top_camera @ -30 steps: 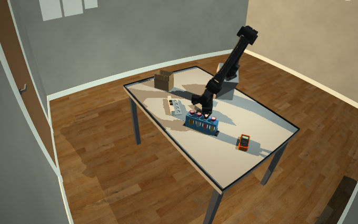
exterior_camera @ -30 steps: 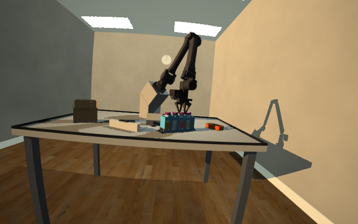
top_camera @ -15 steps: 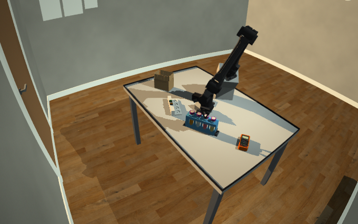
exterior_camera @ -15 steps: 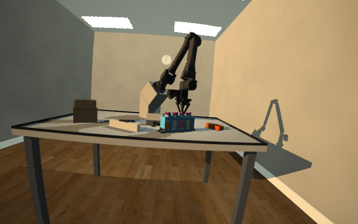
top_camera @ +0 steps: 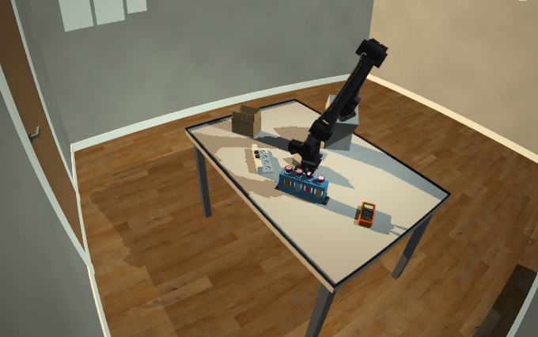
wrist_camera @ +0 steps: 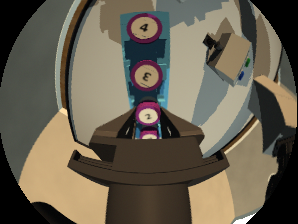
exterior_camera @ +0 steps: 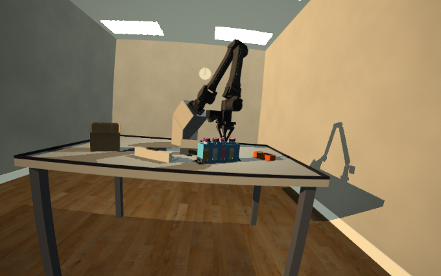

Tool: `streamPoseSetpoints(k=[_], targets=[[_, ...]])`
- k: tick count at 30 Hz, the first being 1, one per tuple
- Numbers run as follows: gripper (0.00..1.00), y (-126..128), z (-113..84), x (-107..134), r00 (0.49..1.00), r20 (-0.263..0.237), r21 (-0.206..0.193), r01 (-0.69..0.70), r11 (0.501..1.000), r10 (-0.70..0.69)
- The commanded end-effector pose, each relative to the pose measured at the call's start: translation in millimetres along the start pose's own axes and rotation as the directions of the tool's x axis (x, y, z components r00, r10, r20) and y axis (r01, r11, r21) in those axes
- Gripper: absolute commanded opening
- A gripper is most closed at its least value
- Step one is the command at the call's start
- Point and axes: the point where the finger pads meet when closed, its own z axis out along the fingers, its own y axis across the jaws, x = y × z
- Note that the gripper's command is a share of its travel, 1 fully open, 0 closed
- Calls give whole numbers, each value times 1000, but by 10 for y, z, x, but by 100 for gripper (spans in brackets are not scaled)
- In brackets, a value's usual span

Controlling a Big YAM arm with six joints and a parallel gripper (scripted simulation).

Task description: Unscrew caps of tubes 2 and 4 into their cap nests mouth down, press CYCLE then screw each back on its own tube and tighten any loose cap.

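I've got the claw (top_camera: 308,172) (exterior_camera: 224,137) (wrist_camera: 148,110) pointing straight down over the blue tube rack (top_camera: 302,193) (exterior_camera: 218,159) (wrist_camera: 128,47), fingers drawn in narrow & holding cap 2 (top_camera: 308,176) (exterior_camera: 223,139) (wrist_camera: 148,115) between the tips. That cap's at tube 2's spot, 2nd from L as seen from the arm's base; can't tell how far it's unscrewed. Its no. reads OK on my wrist cam.

Cap 1 (top_camera: 320,178) (exterior_camera: 231,139) (wrist_camera: 150,135) is next to it on tube 1, partly hidden by the claw on wrist cam. Other side, cap 3 (top_camera: 298,171) (exterior_camera: 215,140) (wrist_camera: 146,75) & cap 4 (top_camera: 288,168) (exterior_camera: 206,139) (wrist_camera: 144,28) sit on their tubes, so tube 4 is capped. All 4 caps have purple rims w/ pale tops; can't judge tightness from here.

The cap tray (top_camera: 270,169) (exterior_camera: 152,154) lies apart from the rack on the desk (top_camera: 293,238) (exterior_camera: 130,170) (wrist_camera: 95,75), its 4 round nests bare on top cam. The key box shows on wrist cam w/ the green key (wrist_camera: 248,62) & blue key (wrist_camera: 241,75); can't tell if either's pressed. Orange meter (top_camera: 366,213) (exterior_camera: 264,155) is off past the rack's tube 1 end, cardboard box (top_camera: 246,122) (exterior_camera: 104,139) beyond the tray.

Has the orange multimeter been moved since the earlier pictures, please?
No. In both the top and exterior views, the orange multimeter keeps the same place and direction relative to the blue decapping station.
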Motion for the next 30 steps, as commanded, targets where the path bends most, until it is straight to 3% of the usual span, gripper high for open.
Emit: streamPoseSetpoints(k=[1,8,10,11,16,24,27,30], targets=[[0,-34,9,-38,988,6,7,153,988,-153],[0,-17,-3,-37,876,4,6,483,876,-483],[0,-17,-3,-37,876,4,6,483,876,-483],[0,-17,-3,-35,850,3,6,526,850,-526],[0,-15,-10,-37,694,3,6,720,694,-720],[0,-15,-15,-37,380,1,6,925,380,-925],[0,68,-32,-6,359,14,-2,933,359,-933],[0,-19,-13,-43,217,-2,8,976,217,-976]])
